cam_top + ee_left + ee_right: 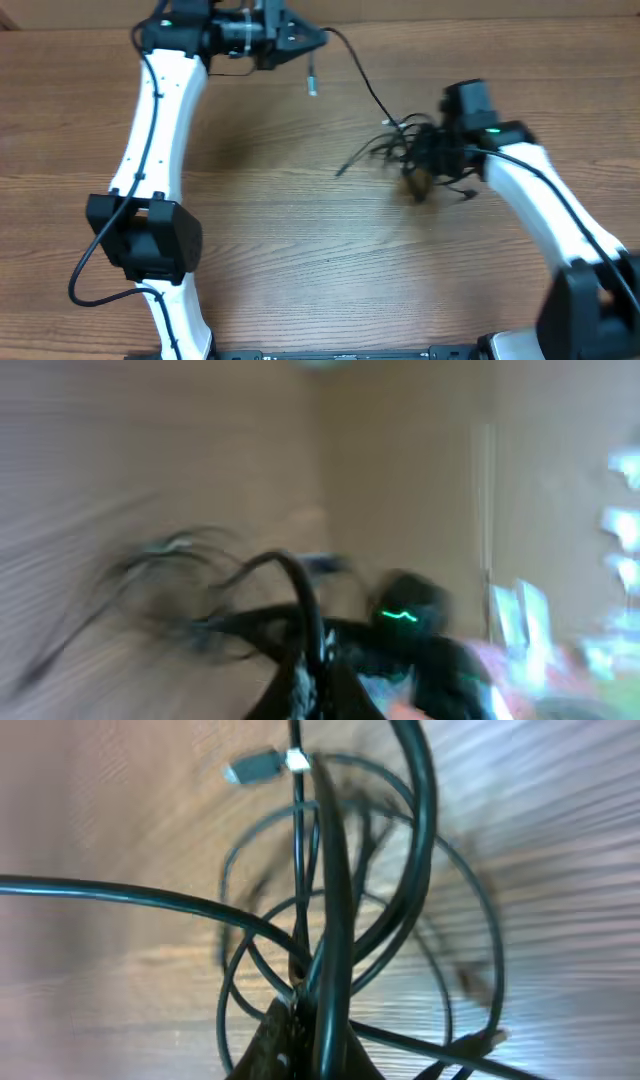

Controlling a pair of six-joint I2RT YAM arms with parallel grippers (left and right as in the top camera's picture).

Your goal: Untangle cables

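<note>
The step in hand is judged to be the drawing of one cord out of the knot. The cable tangle [405, 150] is gathered at the right tool [428, 160], and a single black cord [365, 80] is stretched in a shallow curve from that tool to the left tool [315, 37], which is set well apart from the right tool, toward the far edge of the bench [300, 250].

The left tool appears to be closed on that cord near its end. A silver-tipped plug [312, 82] is seen hanging just below it, though the left wrist view is too blurred for the fingers to be made out. The right tool's fingers are mostly hidden under the strands, but in the right wrist view the loops are seen to converge where the fingers meet, so it is taken to be clamped on the bundle.

The cables are thin, black and glossy, and are wound into several overlapping loops [400, 920] that cross each other close to the right tool. Two small plug ends can be seen there – one silver [255, 767] at the far side of the loops, one [490, 1038] lying nearer the tool. How many cords are involved cannot be told.

For the next move, letting the cord go from the left tool and bringing that tool back toward the bundle is likely called for, with the bundle held firmly so that the cord is slid free rather than the knot being tightened – a snagged plug is the risk
</note>
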